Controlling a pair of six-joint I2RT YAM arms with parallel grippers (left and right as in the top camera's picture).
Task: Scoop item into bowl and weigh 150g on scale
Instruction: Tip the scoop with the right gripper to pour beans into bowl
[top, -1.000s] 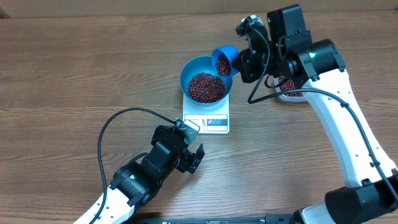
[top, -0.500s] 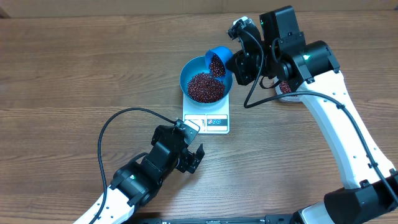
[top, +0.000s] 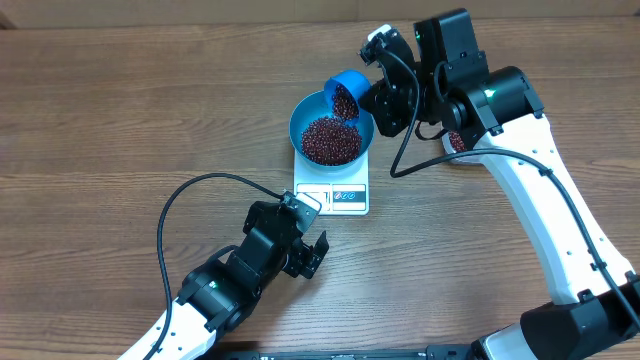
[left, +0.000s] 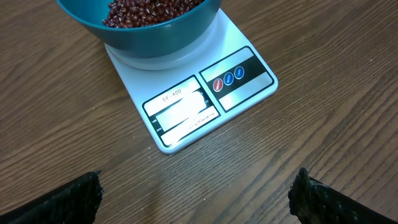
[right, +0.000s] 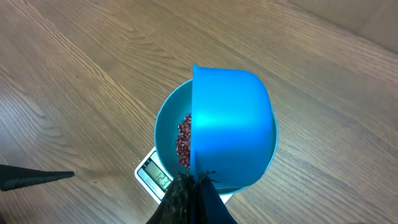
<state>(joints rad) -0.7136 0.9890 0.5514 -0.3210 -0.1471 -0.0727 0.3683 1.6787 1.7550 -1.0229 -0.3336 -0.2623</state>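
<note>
The blue bowl (top: 297, 118) stands on the white scale (top: 333, 196), holding a heap of dark red beans (top: 330, 140). My right gripper (top: 378, 97) is shut on the handle of a bright blue scoop (top: 348, 93), which is tipped over the bowl's far right rim with beans showing at its mouth. In the right wrist view the scoop (right: 233, 124) covers most of the bowl (right: 163, 127), and the gripper (right: 194, 177) pinches its handle. My left gripper (left: 196, 186) stands open over bare wood just in front of the scale (left: 186, 112) and bowl (left: 155, 40).
A clear tub (top: 458, 140) with more beans sits right of the scale, mostly hidden behind the right arm. The left arm's black cable (top: 190, 190) loops over the wooden table (top: 120, 100) left of the scale.
The right gripper has moved the scoop slightly left over the bowl's rim and tipped it further. The left arm has not moved.
</note>
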